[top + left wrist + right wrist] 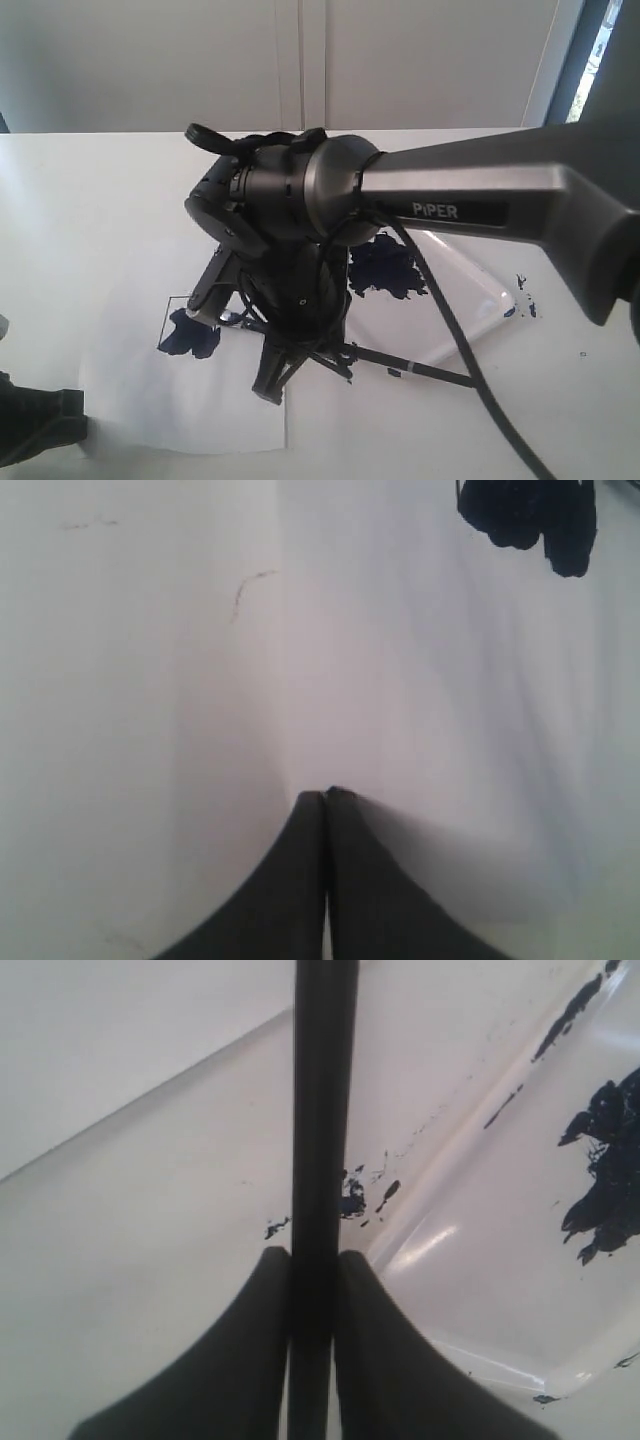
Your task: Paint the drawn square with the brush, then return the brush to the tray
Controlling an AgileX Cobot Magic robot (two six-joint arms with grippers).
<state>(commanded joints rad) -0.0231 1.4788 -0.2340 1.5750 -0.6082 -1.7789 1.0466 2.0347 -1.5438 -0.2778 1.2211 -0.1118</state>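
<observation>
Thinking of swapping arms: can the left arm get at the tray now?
Probably not directly: the right arm, holding the brush, stands between the left pincer and the tray.

Glossy plastic tray [475, 295], matt paper sheet [180, 400]

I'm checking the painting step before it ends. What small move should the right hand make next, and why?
Probably a short stroke across the drawn square: blue covers its lower part, while the upper part by the pen line looks bare. The right hand is shut on the brush, so no regrasp seems needed; the tray can wait.
</observation>
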